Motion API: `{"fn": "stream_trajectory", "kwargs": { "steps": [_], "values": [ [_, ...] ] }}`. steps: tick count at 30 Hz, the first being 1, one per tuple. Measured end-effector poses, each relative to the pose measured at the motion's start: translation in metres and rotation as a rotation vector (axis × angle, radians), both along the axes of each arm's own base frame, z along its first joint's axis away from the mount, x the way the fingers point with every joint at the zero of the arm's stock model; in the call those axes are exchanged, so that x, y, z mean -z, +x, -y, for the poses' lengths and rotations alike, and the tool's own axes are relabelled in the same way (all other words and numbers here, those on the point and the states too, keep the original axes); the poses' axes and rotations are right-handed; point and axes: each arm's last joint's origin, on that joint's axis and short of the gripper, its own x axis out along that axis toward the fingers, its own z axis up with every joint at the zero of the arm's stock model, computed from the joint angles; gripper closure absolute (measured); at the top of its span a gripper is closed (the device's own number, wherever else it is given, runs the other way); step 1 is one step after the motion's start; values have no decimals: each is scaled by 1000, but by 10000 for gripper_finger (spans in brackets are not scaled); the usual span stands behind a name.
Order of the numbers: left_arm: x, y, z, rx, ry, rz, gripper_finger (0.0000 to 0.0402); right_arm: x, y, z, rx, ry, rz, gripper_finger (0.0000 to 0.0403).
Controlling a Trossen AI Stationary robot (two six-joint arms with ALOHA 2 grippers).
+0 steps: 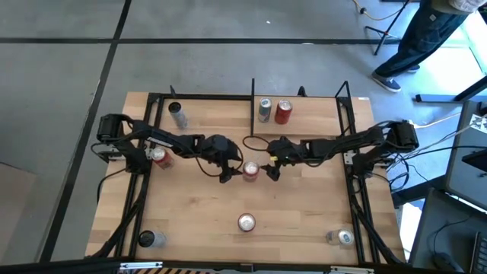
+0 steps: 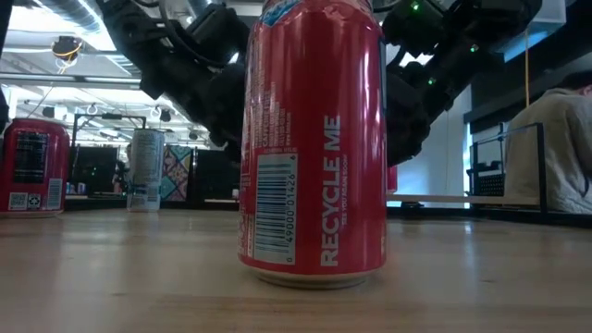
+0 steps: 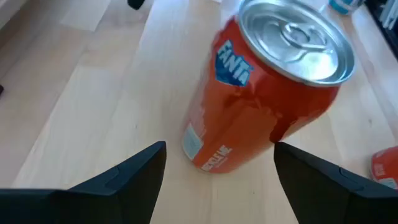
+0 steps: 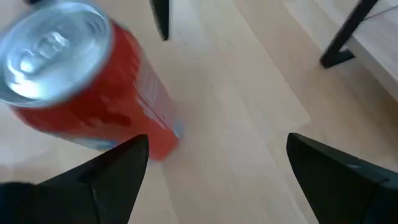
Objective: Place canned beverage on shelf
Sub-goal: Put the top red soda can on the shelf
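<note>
An orange-red Fanta can (image 1: 250, 170) stands upright on the tabletop between my two grippers. My left gripper (image 1: 230, 172) is open on the can's left; in the left wrist view its fingers (image 3: 134, 168) stand just short of the can (image 3: 267, 93), one to each side, not touching it. My right gripper (image 1: 270, 169) is open on the can's right; in the right wrist view the can (image 4: 81, 87) stands off to the side of one finger (image 4: 118, 165). The shelf (image 1: 319, 122), a small raised board with black posts, stands at the far right and holds a silver can (image 1: 264, 110) and a red can (image 1: 283, 112).
Other cans stand on the table: a silver one (image 1: 177, 114) at the far left, a red one (image 1: 159, 156) under my left arm, a red one (image 1: 246, 222) near the front, large in the low view (image 2: 314, 139), and two (image 1: 146, 239) (image 1: 344, 237) at the front corners. A person (image 1: 418, 38) stands beyond the table.
</note>
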Motion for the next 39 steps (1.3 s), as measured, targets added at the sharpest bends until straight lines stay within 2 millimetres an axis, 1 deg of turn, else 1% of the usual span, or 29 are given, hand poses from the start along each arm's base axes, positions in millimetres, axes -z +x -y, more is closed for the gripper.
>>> {"fn": "stream_trajectory", "kwargs": {
  "steps": [3, 6, 9, 12, 15, 17, 21, 27, 30, 32, 33, 35, 37, 39],
  "values": [
    [-6, -2, 3, -27, -40, -1, 109, -6, 1, -4, -83, 45, 36, 32],
    [-13, -5, 3, -46, -38, 8, 109, -6, 1, -14, -176, 109, 44, 32],
    [-20, -9, 2, -71, -49, 6, 109, -7, 1, -27, -241, 130, 46, 32],
    [-27, -11, 5, -54, -70, 27, 109, -9, 2, -38, -273, 111, 84, 32],
    [-28, -11, 9, -37, -65, 38, 109, -10, 7, -44, -226, -5, 150, 32],
    [-24, -9, 11, -48, -46, 26, 109, -7, 14, -43, -191, -66, 191, 32],
    [-14, -6, 12, -58, -38, -3, 109, 7, 25, -45, -198, -70, 224, 32],
    [-14, -1, 13, -28, -53, 49, 108, 26, 35, -46, -173, -92, 234, 32],
    [-15, 0, 13, -25, -54, 61, 108, 27, 37, -46, -173, -100, 248, 33],
    [-15, 0, 13, -14, -62, 61, 108, 25, 38, -46, -162, -93, 251, 45],
    [-15, 0, 14, -6, -69, 61, 108, 24, 40, -46, -160, -90, 247, 56],
    [-18, -2, 14, 4, -84, 59, 108, 19, 42, -47, -158, -88, 239, 93],
    [-31, -4, 14, 6, -84, 68, 108, 15, 45, -47, -160, -87, 231, 127],
    [-45, -8, 14, 4, -84, 55, 108, 5, 43, -47, -168, -81, 241, 127]
  ]
}}
